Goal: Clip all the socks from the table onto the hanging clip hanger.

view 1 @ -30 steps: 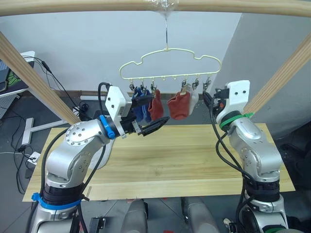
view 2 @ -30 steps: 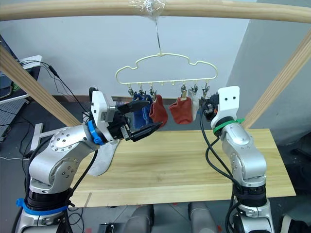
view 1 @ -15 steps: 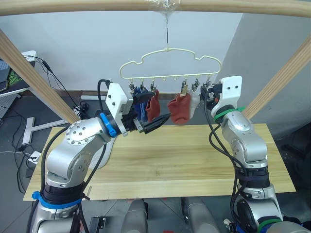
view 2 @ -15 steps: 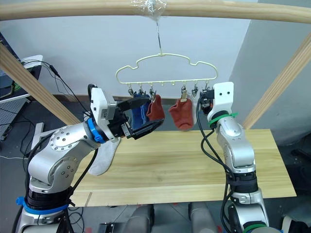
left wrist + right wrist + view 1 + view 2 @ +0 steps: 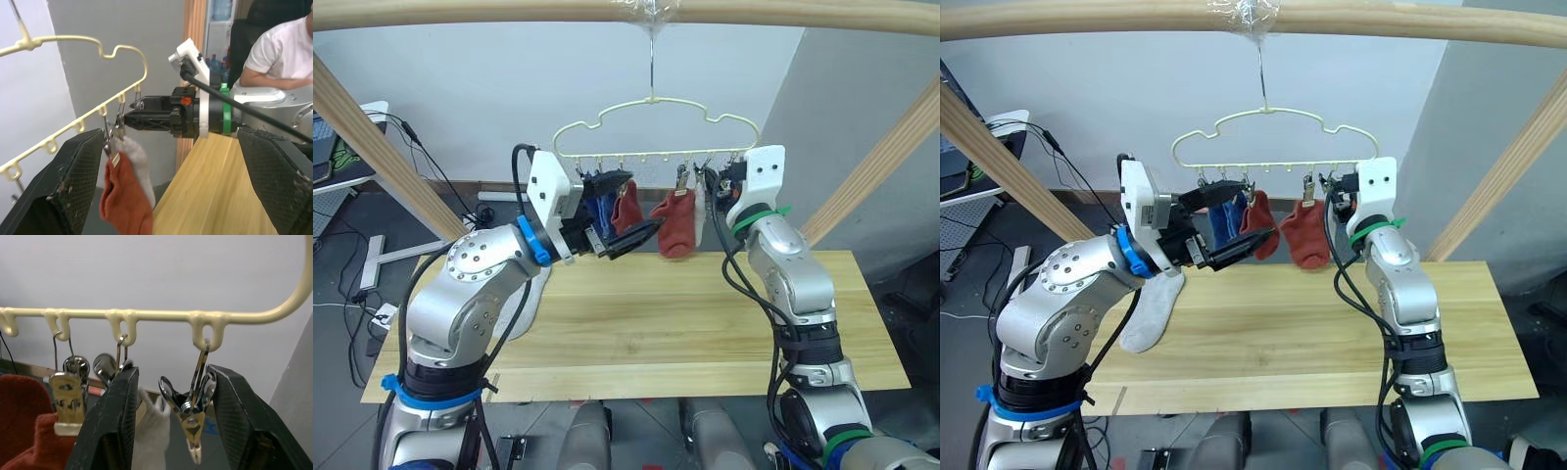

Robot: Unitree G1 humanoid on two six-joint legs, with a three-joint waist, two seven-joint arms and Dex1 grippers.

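The pale-yellow clip hanger hangs from the top beam by its hook. Clipped to it are two blue socks, two rust red socks and a light grey sock. Another light grey sock lies on the table at the left, partly behind my left arm. My left gripper is open and empty, held just in front of the blue and red socks. My right gripper is open at the hanger's right end, its fingers either side of an empty metal clip.
A thick round wooden beam runs across the top, with slanted wooden posts at the left and right. A seated person in a white shirt is beyond the table's right side. Cables and equipment lie on the floor at the left.
My right gripper has moved left, from beside the hanger to around its end clip. My left gripper has risen slightly toward the hanging socks.
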